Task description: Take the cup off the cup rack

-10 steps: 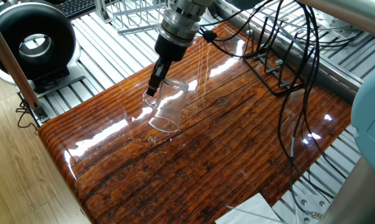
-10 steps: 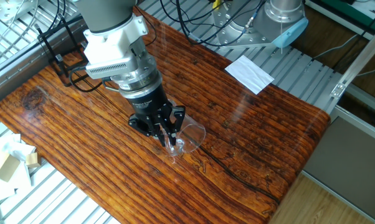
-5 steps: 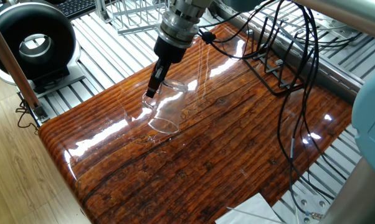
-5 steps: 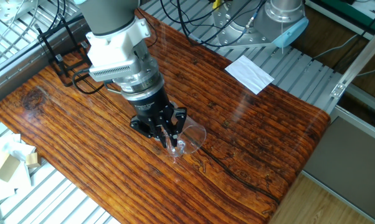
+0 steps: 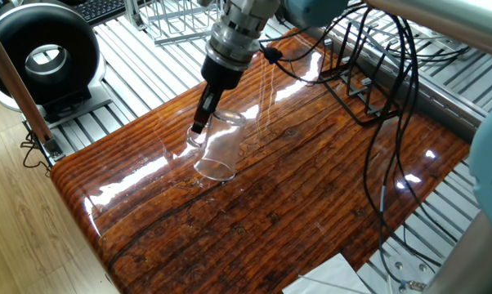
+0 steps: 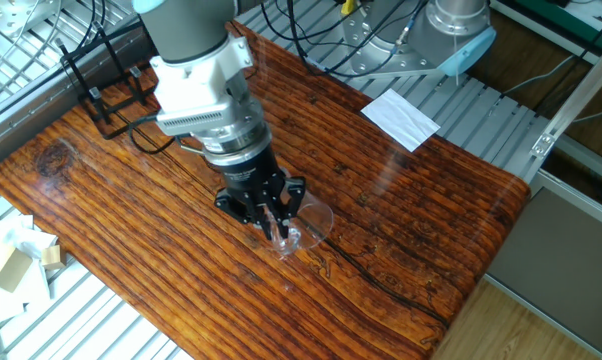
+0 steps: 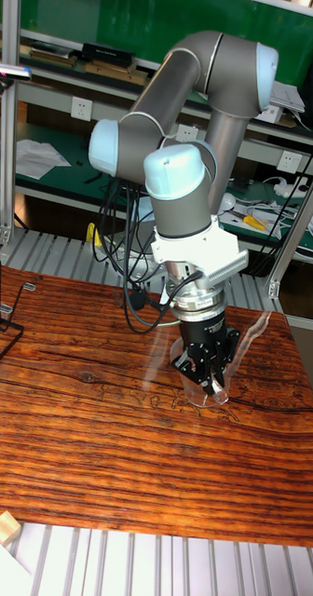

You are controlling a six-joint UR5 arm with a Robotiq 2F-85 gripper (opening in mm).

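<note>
The cup (image 5: 219, 145) is a clear glass mug, tilted, low over the wooden table (image 5: 311, 188) near its left end. My gripper (image 5: 199, 124) points down and is shut on the cup's handle. From the other side the cup (image 6: 307, 226) pokes out beside the gripper (image 6: 275, 226), which hides part of it. In the tall view the gripper (image 7: 212, 384) covers most of the cup (image 7: 209, 395). The cup rack (image 5: 354, 82), thin black wire, stands at the far end of the table, well apart from the cup; it shows again as the cup rack (image 6: 99, 88).
Black cables (image 5: 393, 98) hang from the arm across the table near the rack. A silver-grey wire frame (image 5: 174, 23) and a black round device (image 5: 42, 51) sit beyond the table. A white paper (image 6: 401, 118) lies at one edge, a small wooden block (image 6: 13, 262) off another.
The arm has shifted slightly along the table with the cup in its grip, a little further from the rack. The grip looks unchanged.
</note>
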